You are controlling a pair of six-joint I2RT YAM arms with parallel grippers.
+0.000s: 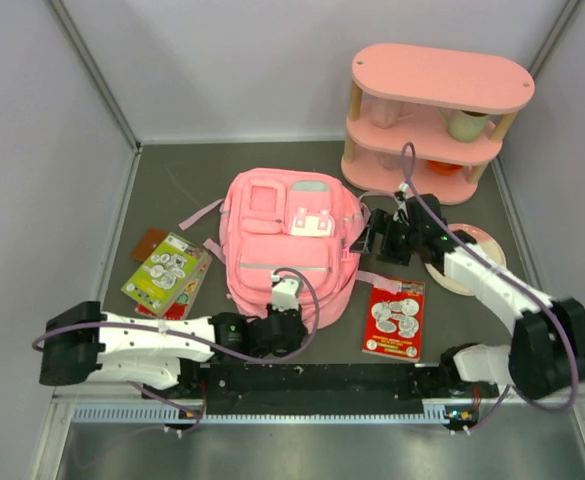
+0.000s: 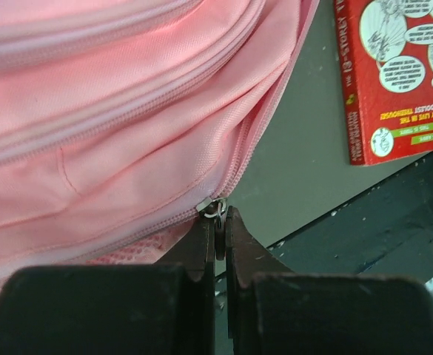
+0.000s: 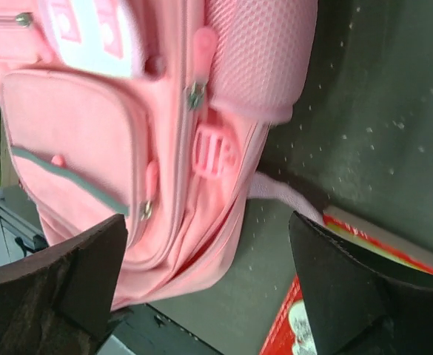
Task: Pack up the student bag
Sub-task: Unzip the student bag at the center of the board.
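Along the bag [image 2: 127, 111] edge, left fingers [image 2: 200, 248] pinch its zipper pull [image 2: 215, 209]; right fingers [image 3: 83, 274] gape.

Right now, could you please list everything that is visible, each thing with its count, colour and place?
student bag: one, pink, in the middle, lying front up.
zipper pull: one, metal, at the bag's near edge.
red book: one, red, right of the bag.
green book: one, green, left of the bag, lying over a red item.
brown flat item: one, brown, behind the green book; unclear what it is.
shelf unit: one, pink, far right corner, holding a pale cup.
plate: one, pink and white, right side, partly behind the right arm.
left gripper: black, shut on the zipper pull.
right gripper: black, open, at the bag's right side.
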